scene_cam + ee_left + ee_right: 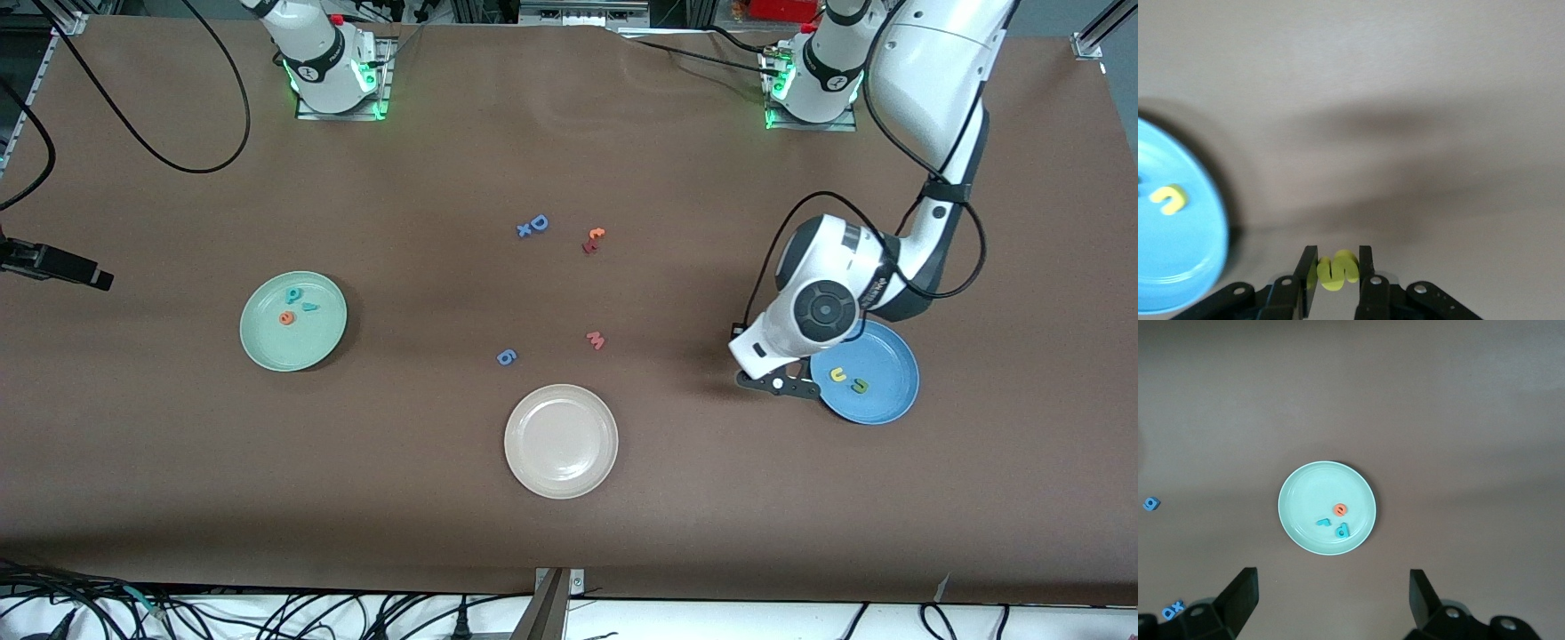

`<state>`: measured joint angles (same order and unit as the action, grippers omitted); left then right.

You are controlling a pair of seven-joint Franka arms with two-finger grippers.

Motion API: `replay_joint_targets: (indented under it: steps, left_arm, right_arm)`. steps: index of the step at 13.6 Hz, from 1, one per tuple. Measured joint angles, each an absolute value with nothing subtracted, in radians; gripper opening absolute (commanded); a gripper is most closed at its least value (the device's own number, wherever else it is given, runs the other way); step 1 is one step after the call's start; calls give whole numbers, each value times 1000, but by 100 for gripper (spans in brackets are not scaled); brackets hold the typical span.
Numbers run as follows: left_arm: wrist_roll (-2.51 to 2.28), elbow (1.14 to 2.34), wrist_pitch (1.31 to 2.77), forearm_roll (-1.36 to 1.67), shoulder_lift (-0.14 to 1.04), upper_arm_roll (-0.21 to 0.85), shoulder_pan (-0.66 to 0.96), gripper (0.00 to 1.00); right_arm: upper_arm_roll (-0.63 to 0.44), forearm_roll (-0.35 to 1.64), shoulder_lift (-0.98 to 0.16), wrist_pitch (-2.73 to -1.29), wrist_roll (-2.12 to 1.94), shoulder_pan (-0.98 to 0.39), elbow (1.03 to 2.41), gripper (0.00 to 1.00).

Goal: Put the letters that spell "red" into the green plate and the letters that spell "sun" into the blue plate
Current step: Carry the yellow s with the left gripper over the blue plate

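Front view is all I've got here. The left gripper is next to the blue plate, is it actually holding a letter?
Observer: Yes. The left wrist view shows the left gripper shut on the yellow s.
Operator: Is it over the blue plate yet?
Observer: No, under it there is bare table; the blue plate lies just beside it, with the yellow u inside.
Operator: And the right gripper? I can't see it.
Observer: The right gripper hangs open, high over the green plate, which holds the teal r, orange e and teal d.
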<state>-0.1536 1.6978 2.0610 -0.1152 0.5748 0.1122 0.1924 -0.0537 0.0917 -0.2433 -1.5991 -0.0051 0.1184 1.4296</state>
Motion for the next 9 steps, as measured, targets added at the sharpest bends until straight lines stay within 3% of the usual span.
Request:
replay_joint_targets:
  steps: [9]
  left_arm:
    - [274, 1663, 2041, -125, 567, 70, 23, 25]
  right_arm:
    - [-54, 92, -243, -1611, -5, 118, 1430, 100]
